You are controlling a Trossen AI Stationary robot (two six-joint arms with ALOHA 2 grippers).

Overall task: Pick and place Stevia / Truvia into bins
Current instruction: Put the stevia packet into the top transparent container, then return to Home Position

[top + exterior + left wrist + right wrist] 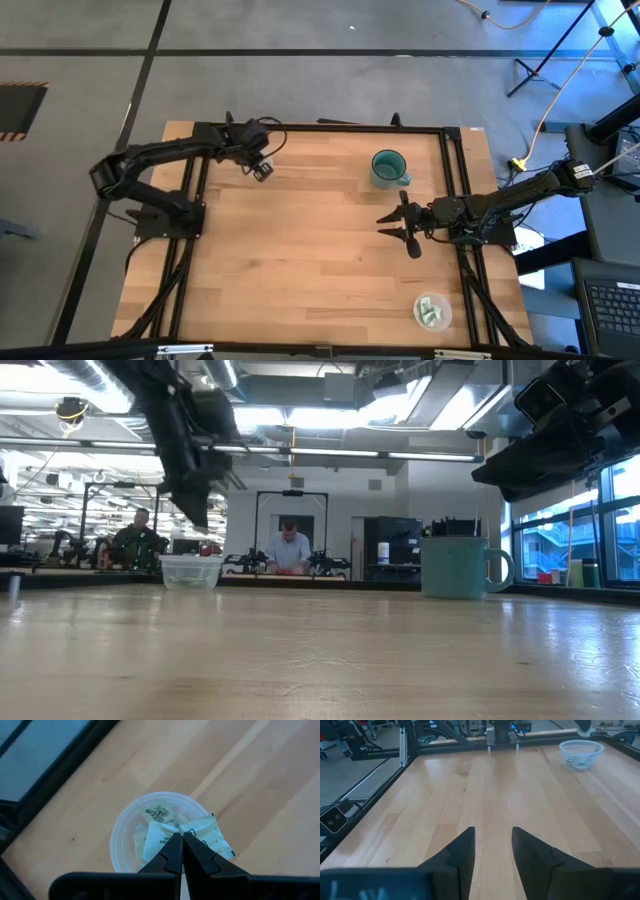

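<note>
My left gripper (181,839) is shut and hovers just above a clear cup (125,827) near the table's far left. The cup holds several white sachets with green print (159,837); one sachet (212,834) leans out over the rim. In the low view the left gripper (198,510) stands clear above this cup (190,572). My right gripper (402,230) is open, raised over the table's right half, touching nothing. A second clear cup (433,312) with sachets stands on the table near the near right corner.
A teal mug with a handle (388,168) stands on the table just beyond the right gripper, toward the far edge. A black frame (455,180) runs around the table. Bare wood (300,260) spans the middle. People sit in the room behind (292,550).
</note>
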